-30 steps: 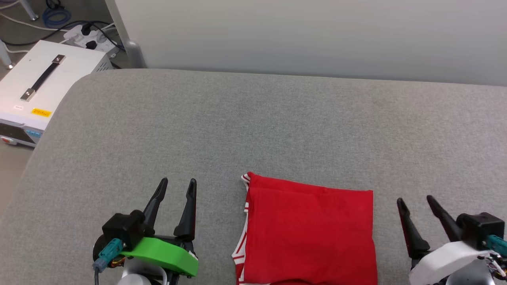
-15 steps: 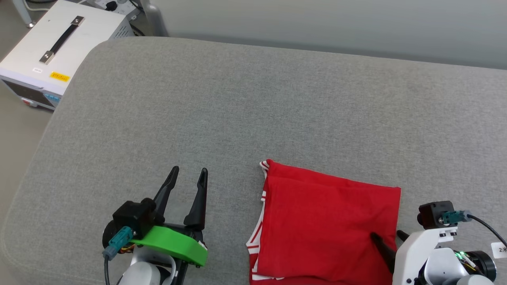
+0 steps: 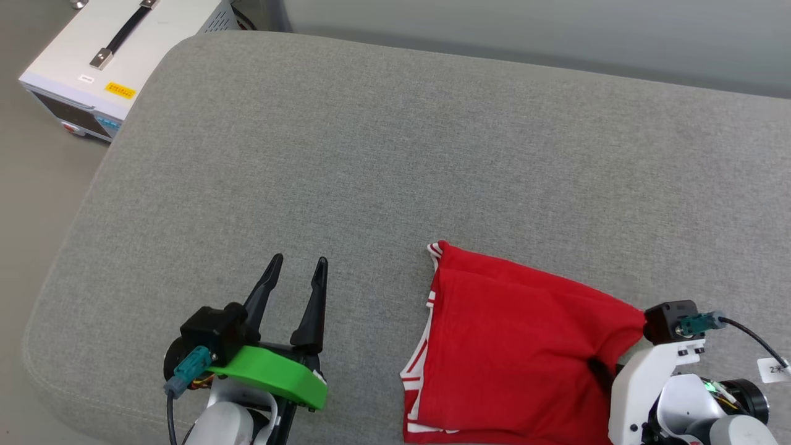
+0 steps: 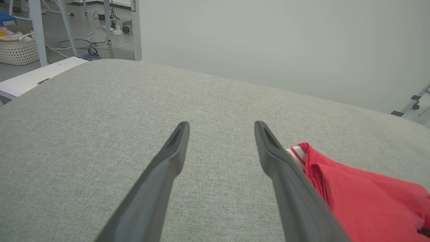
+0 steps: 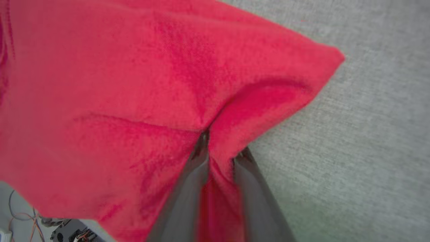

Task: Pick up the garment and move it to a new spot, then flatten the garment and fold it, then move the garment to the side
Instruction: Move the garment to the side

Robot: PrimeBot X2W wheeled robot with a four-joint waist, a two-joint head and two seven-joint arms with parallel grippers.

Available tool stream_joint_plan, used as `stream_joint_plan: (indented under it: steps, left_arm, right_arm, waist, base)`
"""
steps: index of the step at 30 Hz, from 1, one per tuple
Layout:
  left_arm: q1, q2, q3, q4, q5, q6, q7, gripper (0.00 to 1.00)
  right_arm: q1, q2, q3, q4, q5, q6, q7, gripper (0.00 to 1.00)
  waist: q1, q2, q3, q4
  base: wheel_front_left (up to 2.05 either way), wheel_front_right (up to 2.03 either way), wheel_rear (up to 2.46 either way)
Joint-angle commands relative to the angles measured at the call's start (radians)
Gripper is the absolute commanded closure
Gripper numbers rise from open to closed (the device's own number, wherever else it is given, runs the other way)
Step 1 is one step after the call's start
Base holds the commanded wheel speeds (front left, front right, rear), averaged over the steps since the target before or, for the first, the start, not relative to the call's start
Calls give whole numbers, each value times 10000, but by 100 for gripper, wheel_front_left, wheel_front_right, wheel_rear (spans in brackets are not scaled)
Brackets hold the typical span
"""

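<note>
On the near right part of the grey cushion [image 3: 346, 154] lies your garment [image 3: 519, 352], folded into a red block with striped trim [image 3: 420, 364] down its left edge and at its far left corner. Your right gripper [image 5: 222, 146] is pinched together on a fold at the garment's right edge, and the cloth puckers in toward the pinch. In the head view one dark finger [image 3: 598, 371] sinks into that crease. Your left gripper [image 3: 299, 259] stands with its fingers apart and nothing between them, over bare cushion to the left of the garment, near it but not touching. For room to move, you have a wide bare stretch of cushion ahead of both grippers and to the left. The cushion's left side rounds off and drops to the floor [image 3: 37, 216], its near left corner curves away just beside the left arm, and its far edge runs along the pale wall [image 3: 556, 31]. Beyond the far left corner a white box [image 3: 142, 62] sits on the floor, with a black handle [image 3: 120, 34] on top. As for writing, the box carries a yellow label [image 3: 120, 91] too small to read. A white tag [image 3: 775, 369] by the right arm's cable shows a "2", then a mark you cannot make out.
</note>
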Motion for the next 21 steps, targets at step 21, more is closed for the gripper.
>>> stream_joint_plan:
  steps: [21]
  left_arm:
    - [-24, 424, -868, -158, -109, -32, -59, 0]
  right_arm:
    - [-2234, -5289, 3480, -1092, 310, 6, 504, 100]
  waist:
    - [0, 0, -487, -3218]
  base:
    - [0, 0, 0]
